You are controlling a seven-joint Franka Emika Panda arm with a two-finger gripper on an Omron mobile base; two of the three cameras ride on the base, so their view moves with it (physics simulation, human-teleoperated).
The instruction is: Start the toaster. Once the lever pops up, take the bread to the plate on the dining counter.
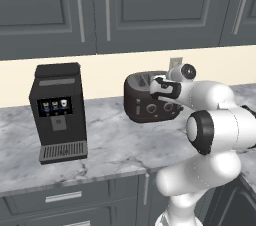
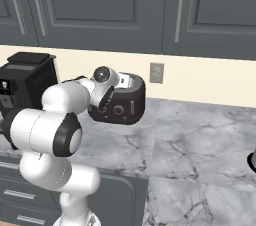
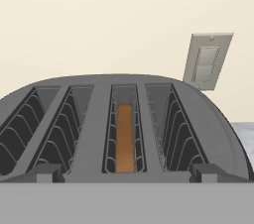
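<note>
The dark rounded toaster [image 1: 142,101] stands on the marble worktop against the cream wall, and it also appears in the right base view [image 2: 126,101]. In the hand view I look down along its top [image 3: 94,114]. A brown slice of bread [image 3: 124,136] sits deep in one narrow middle slot. My gripper [image 3: 126,174] is open, its fingertips [image 3: 48,172] spread wide just in front of the toaster's near upper edge, holding nothing. The hand [image 1: 164,89] hovers close to the toaster's front top. The plate and the dining counter are out of view.
A tall black coffee machine [image 1: 57,112] stands left of the toaster on the marble worktop [image 1: 117,145]. A wall outlet [image 3: 207,61] is behind the toaster. Grey cabinets hang above. A dark object [image 2: 252,160] pokes in at the right edge.
</note>
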